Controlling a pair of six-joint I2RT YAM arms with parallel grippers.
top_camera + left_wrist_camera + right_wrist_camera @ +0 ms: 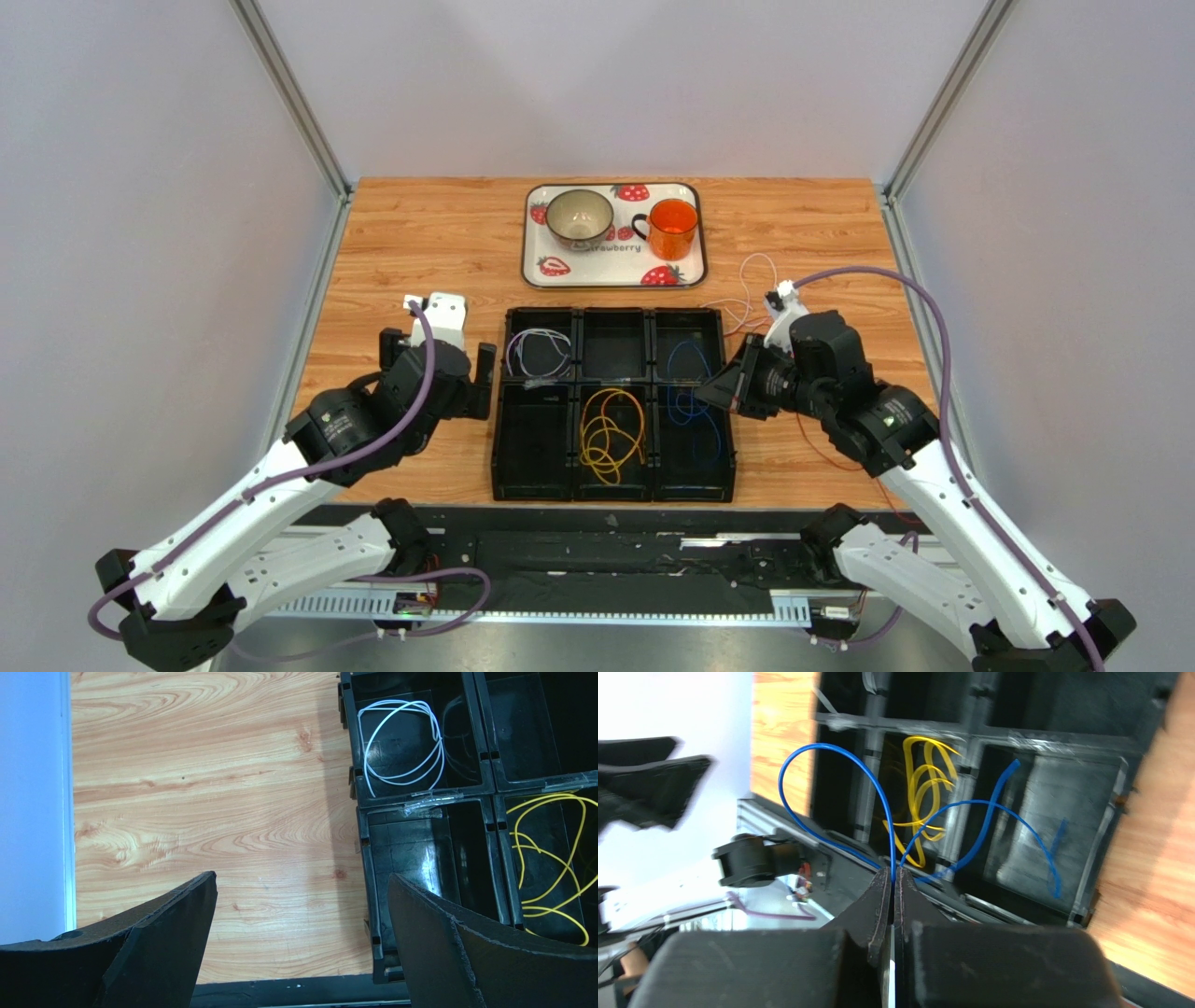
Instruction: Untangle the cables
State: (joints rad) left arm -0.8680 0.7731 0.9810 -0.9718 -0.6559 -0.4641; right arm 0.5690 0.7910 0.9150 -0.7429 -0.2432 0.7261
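**Firmly Pinched: Blue Cable in the Right Pincer**

Farther back on the wooden desk (421,238) sat a strawberry-printed tray (596,266) carrying a bowl (579,214) and an orange mug (672,227), well apart from the work. A black six-compartment organizer (498,406) filled the middle of the desk. To its right, the right arm lay across the wood, hiding part of a pale, thin tangle of cable (744,311) that rested on the bare surface.

The right pincer (892,875) was closed tight on the blue cable (999,801) at the organizer's right edge. From the fingertips the cable hung in two loops, over the right-hand compartments. The left pincer (302,878) stood wide apart and held nothing, above bare wood just beside the organizer's left wall.

Inside the organizer, a white cable (401,703) lay coiled in the far-left compartment. A yellow cable (547,798) lay looped in the near-middle one. The near-left compartment showed only its black floor.
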